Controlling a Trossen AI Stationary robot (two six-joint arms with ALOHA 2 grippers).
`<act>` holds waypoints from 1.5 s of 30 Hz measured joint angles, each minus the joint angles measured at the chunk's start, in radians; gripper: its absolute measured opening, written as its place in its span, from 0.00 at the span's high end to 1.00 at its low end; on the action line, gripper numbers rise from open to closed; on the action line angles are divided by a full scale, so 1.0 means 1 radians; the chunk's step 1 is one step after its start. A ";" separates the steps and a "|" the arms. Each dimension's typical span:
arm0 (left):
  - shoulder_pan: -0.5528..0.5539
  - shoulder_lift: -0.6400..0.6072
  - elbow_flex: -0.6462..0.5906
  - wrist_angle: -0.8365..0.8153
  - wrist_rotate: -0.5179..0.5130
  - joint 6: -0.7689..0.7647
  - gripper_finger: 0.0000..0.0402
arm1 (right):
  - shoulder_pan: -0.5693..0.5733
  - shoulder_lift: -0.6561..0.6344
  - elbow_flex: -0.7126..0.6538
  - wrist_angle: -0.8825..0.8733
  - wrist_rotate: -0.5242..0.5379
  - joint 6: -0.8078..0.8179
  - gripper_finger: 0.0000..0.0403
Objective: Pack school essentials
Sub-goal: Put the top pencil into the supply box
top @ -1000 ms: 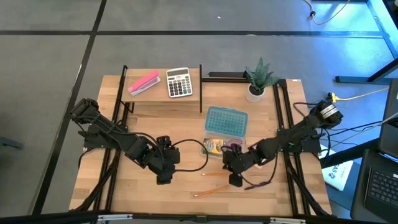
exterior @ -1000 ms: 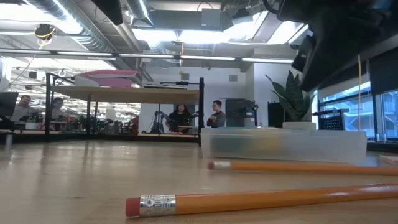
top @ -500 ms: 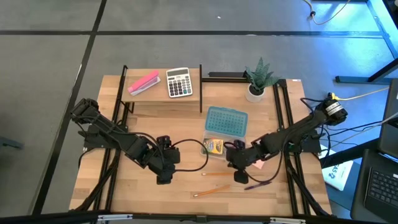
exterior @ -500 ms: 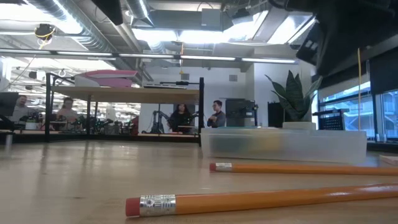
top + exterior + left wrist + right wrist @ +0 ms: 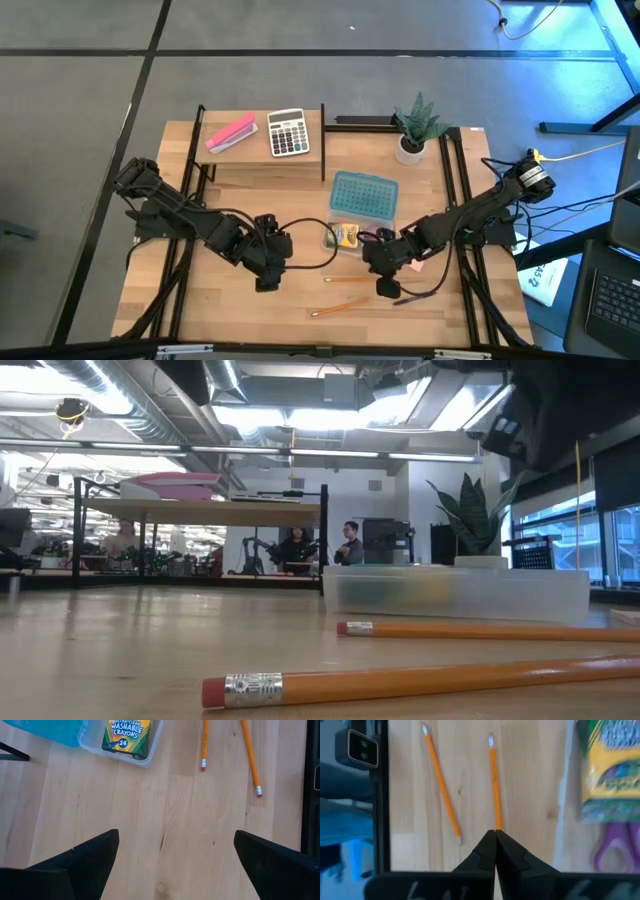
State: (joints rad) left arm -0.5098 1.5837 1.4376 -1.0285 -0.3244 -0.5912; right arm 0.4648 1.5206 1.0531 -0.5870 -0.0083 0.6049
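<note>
A clear box (image 5: 352, 222) with a blue lid (image 5: 364, 193) holds the yellow-green crayon box (image 5: 344, 236) and the purple-handled scissors (image 5: 615, 852). Two orange pencils lie flat on the wood in front of it, one nearer the box (image 5: 346, 280) and one near the table's front (image 5: 335, 308). The purple pen (image 5: 414, 297) and the pink notepad (image 5: 413, 263) lie to their right. My right gripper (image 5: 495, 837) is shut, over the pointed end of the pencil nearer the box. My left gripper (image 5: 175, 865) hangs open over bare wood, left of the pencils. I see an eraser on each pencil. My right gripper points down with its shut fingertips (image 5: 490, 845) at the pointed end (image 5: 496, 825) of the pencil nearer the box. The fingers hover well above the pencil, which rests flat on the table. They do not touch it.
A raised shelf at the far left carries the long pink block (image 5: 231, 132) and the grey calculator (image 5: 288, 131). A potted plant (image 5: 413, 130) stands far right. Dark frame rails (image 5: 470, 290) run along both table sides. The two pencils lie between the grippers.
My right gripper has shifted a little toward the table's right edge, and its arm has drawn back, so the pink notepad now shows beside it. My left gripper has edged slightly right, toward the pencils.
</note>
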 joint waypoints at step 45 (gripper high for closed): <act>0.000 0.000 0.000 0.074 0.000 0.052 0.03 | -0.011 0.338 0.002 0.152 -0.067 -0.238 0.73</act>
State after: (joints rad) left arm -0.5098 1.5837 1.4372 -0.9543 -0.3241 -0.5396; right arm 0.4538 1.8587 1.0551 -0.4345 -0.0751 0.3666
